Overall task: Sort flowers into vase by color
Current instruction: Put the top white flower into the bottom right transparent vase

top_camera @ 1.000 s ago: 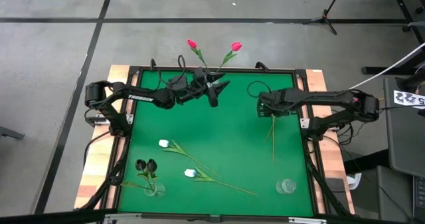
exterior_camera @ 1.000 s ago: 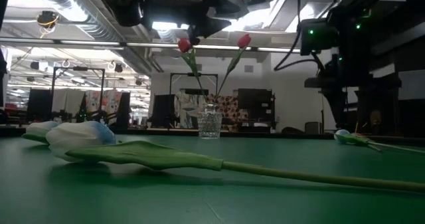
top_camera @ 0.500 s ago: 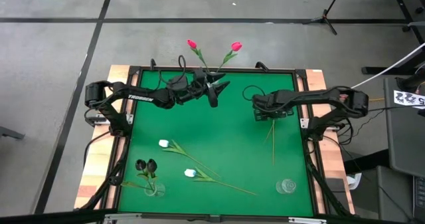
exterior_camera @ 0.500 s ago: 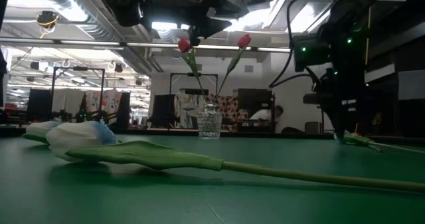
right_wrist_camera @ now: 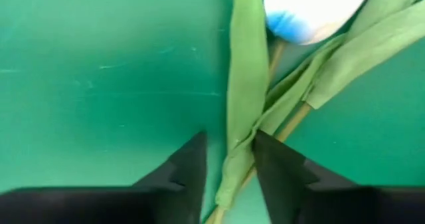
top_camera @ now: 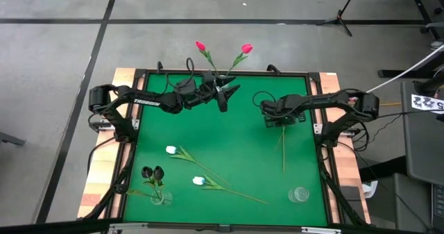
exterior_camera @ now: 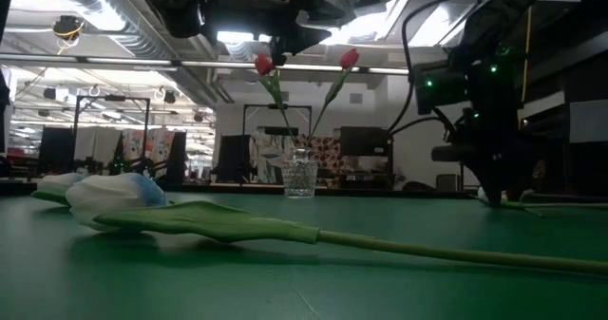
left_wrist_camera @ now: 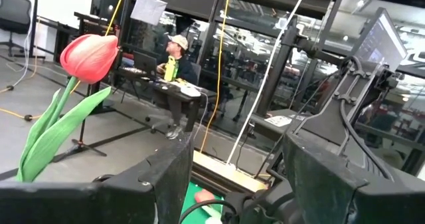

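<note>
A white tulip (right_wrist_camera: 319,11) lies on the green mat at the right, its stem (top_camera: 283,151) running toward the near edge. My right gripper (right_wrist_camera: 229,141) points down at the mat, its narrowed fingers on either side of the tulip's leaf and stem just below the head. My left gripper (top_camera: 225,95) hangs open and empty above the mat's far edge. Beside it, two pink-red tulips (top_camera: 200,46) stand by their stems in a glass vase (exterior_camera: 300,178). Two more white tulips (top_camera: 171,150) lie on the mat at the near left. My right gripper has one finger (right_wrist_camera: 265,151) against the edge of the long leaf (right_wrist_camera: 242,84) just below the head. The other finger stands a little off it, with a strip of mat between. The fingers come from above, across the stem. The tulip lies flat on the mat.
A glass vase with dark tulips (top_camera: 156,189) stands at the near left corner. An empty glass vase (top_camera: 300,194) stands at the near right. A raised dark frame (top_camera: 222,73) edges the mat. A person sits in the room beyond the table.
My right gripper has come down onto the mat over the white tulip at the right. The tulip stays lying on the mat.
</note>
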### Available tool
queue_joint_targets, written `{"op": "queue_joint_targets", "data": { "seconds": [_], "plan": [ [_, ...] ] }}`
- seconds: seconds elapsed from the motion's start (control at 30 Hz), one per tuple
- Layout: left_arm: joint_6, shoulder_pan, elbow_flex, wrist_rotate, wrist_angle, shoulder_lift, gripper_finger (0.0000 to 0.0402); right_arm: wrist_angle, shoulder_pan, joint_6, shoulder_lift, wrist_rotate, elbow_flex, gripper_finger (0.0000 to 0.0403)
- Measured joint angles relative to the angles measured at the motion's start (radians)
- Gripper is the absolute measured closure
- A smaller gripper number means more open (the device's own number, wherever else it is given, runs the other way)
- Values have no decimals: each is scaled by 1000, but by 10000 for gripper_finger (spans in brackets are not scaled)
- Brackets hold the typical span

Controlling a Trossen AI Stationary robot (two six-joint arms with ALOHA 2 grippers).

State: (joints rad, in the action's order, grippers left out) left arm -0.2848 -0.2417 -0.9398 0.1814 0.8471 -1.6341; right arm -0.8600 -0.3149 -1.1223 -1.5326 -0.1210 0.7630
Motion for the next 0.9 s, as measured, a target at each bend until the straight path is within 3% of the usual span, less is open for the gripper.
{"op": "queue_joint_targets", "data": {
  "seconds": [0.23,0.53,0.9],
  "plan": [
    [0,0,0,0,-1,0,176,-8,0,-2,-1,0,-2,393],
    [-28,0,0,-14,-2,0,176,-1,1,11,19,5,71,398],
    [-140,0,0,-131,1,0,176,-34,1,57,180,-103,256,398]
  ]
}}
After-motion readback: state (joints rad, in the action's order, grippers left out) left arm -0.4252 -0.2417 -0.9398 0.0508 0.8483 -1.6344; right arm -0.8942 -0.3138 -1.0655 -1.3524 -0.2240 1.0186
